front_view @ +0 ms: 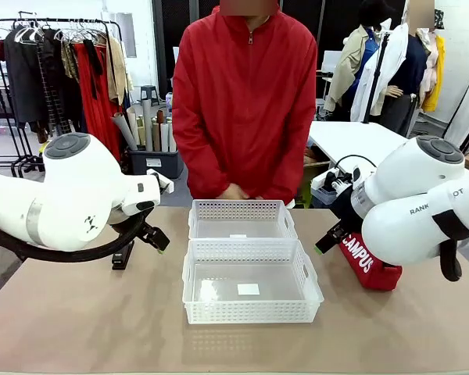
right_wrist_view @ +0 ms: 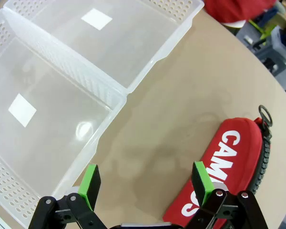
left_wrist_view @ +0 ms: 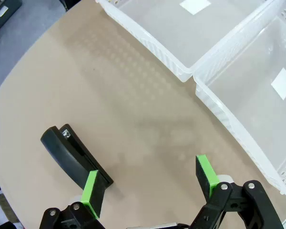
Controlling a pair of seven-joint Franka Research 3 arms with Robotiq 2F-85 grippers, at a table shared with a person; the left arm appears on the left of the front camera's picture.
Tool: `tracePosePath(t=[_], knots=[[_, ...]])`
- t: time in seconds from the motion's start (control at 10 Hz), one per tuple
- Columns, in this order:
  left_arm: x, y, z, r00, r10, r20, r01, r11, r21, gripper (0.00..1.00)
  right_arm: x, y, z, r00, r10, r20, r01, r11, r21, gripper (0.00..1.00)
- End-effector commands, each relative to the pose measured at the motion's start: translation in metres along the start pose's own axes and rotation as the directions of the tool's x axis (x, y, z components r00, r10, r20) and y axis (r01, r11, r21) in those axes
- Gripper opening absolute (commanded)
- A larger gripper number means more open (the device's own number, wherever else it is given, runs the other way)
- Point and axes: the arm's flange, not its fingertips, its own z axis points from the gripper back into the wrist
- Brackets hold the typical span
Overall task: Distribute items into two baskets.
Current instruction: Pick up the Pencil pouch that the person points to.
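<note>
Two white lattice-sided baskets stand end to end at the table's middle, the near basket (front_view: 250, 312) and the far basket (front_view: 241, 209), both with nothing in them but a small white label. The black stapler (front_view: 123, 255) lies on the table left of them, just under my left gripper (front_view: 150, 237). In the left wrist view the stapler (left_wrist_view: 66, 150) lies by the left fingertip (left_wrist_view: 90, 187), and my left gripper (left_wrist_view: 150, 183) is open. The red CAMPUS pouch (front_view: 367, 267) lies right of the baskets. Beside the pouch (right_wrist_view: 236, 160) my right gripper (right_wrist_view: 145, 181) hovers open, also seen as the right gripper (front_view: 328, 241).
A person in a red jacket (front_view: 246, 94) stands at the far edge with hands (front_view: 238, 191) clasped just behind the far basket. In the wrist views the basket walls (left_wrist_view: 229, 119) (right_wrist_view: 93, 143) run close to the fingers. Bare tabletop (front_view: 86, 320) lies toward the front.
</note>
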Motion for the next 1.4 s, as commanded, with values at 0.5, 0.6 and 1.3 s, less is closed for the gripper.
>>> tracePosePath(t=[0.5, 0.6, 1.3], knots=[[0.000, 0.000, 0.000, 1.000, 0.000, 0.000, 0.000, 1.000, 0.000, 1.00, 0.000, 0.000, 0.000, 1.000, 0.000, 0.000, 0.000, 1.000, 0.000, 1.00], [0.000, 0.000, 0.000, 1.000, 0.000, 0.000, 0.000, 1.000, 0.000, 1.00, 0.000, 0.000, 0.000, 1.000, 0.000, 0.000, 0.000, 1.000, 0.000, 1.00], [-0.010, 0.000, 0.005, 0.999, -0.045, -0.012, 0.045, 0.998, -0.047, 1.00, -0.002, 0.002, 0.006, 0.999, -0.012, -0.031, 0.010, 0.996, -0.090, 1.00]])
